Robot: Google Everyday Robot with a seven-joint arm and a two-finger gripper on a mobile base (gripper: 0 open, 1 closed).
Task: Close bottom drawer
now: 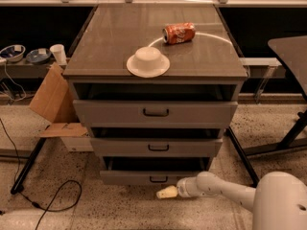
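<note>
The bottom drawer is the lowest of the grey cabinet's three drawers. It stands slightly pulled out, with a dark gap above its flat front and a small black loop handle. My gripper is low in front of the drawer, its pale tip just below and right of the handle, close to the front panel. The white arm reaches in from the lower right.
The middle drawer and top drawer sit above. A white bowl on a plate and a red can lie on the cabinet top. A cardboard box and a black cable are at the left, a table leg at the right.
</note>
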